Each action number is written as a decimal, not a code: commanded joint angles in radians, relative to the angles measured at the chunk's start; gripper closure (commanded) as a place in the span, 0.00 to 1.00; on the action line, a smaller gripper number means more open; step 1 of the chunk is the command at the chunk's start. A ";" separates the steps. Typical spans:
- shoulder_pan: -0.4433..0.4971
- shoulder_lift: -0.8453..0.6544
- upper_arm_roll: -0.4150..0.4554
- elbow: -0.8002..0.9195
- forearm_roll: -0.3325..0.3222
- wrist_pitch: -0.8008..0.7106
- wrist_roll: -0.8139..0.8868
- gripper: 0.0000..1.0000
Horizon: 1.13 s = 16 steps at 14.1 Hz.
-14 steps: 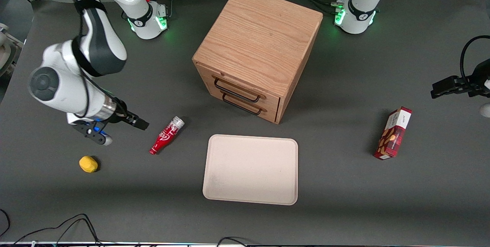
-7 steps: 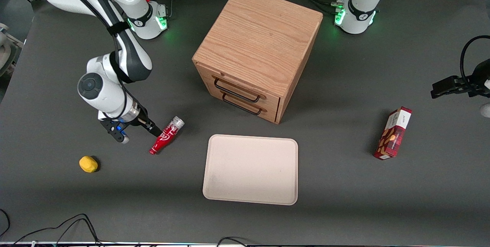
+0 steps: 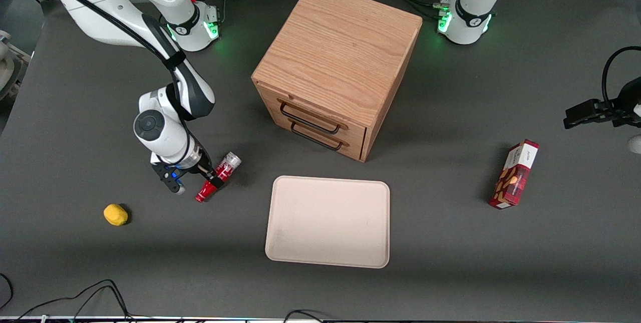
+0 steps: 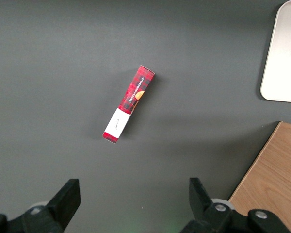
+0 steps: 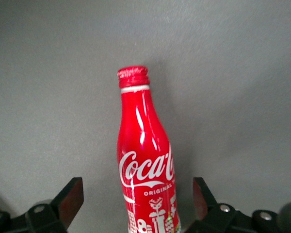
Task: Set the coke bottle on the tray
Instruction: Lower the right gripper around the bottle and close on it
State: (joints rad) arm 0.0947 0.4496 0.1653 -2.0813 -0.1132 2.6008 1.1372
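One coke bottle (image 3: 217, 177) lies on its side on the dark table (image 3: 450, 263), silvery base pointing toward the cabinet, red cap nearer the front camera. It sits just beside the tray's corner on the working arm's end, not on the tray.

Gripper (image 3: 213, 179) is low over the bottle's mid-body. In the wrist view the bottle (image 5: 146, 165) lies between the two fingers (image 5: 70, 196), with clear gaps on both sides: fingers spread wide, nothing clasped, no contact seen.

One tray (image 3: 328, 222), pale cream, flat on the table, nearer the front camera than the cabinet. Nothing on it. A corner of it shows in the parked arm's wrist view (image 4: 282, 53).

One wooden cabinet (image 3: 336, 65), two drawers, two dark handles (image 3: 309, 117), both drawers closed.

One red snack box (image 3: 514, 174), toward the parked arm's end of the table; also seen lying flat (image 4: 128, 103).

One small yellow object (image 3: 115, 214), toward the working arm's end, near the bottle but apart from it.
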 commanded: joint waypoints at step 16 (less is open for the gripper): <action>0.007 0.075 0.002 0.015 -0.098 0.053 0.062 1.00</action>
State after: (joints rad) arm 0.1065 0.5119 0.1657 -2.0797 -0.1629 2.6314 1.1599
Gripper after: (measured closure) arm 0.330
